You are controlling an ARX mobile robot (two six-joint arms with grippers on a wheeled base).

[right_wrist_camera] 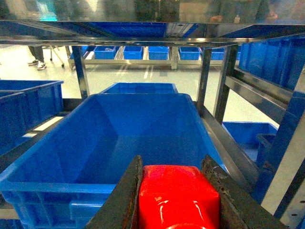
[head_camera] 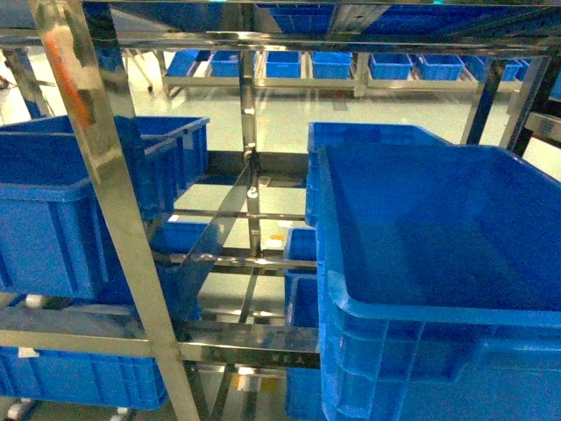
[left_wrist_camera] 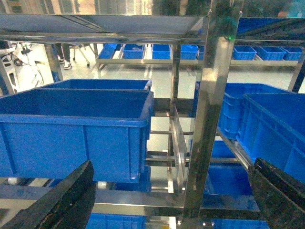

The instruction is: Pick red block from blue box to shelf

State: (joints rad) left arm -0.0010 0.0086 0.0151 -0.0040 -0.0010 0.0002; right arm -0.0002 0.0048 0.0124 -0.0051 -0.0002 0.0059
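- Right gripper (right_wrist_camera: 177, 200) pinches the red block (right_wrist_camera: 178, 198) between its dark fingers (right_wrist_camera: 125, 200), poised above a blue crate (right_wrist_camera: 119, 138) on the shelf (right_wrist_camera: 217, 86).
- Block fills the gap between the fingers, gripped on two opposite side faces; its stud cannot be seen from the wrist camera.
- Glossy hard plastic suggests a light, stiff, somewhat slippery piece, so a square hold on the flat sides looks the safest grip.
- Left gripper (left_wrist_camera: 167, 200) hangs spread wide and carries nothing, facing a steel upright (left_wrist_camera: 209, 119) and another crate (left_wrist_camera: 76, 129).
- Head view shows only the rack (head_camera: 105, 175) and crates (head_camera: 438, 237); neither arm nor block appears there.
- Blue box of the task is in sight in the right wrist view.
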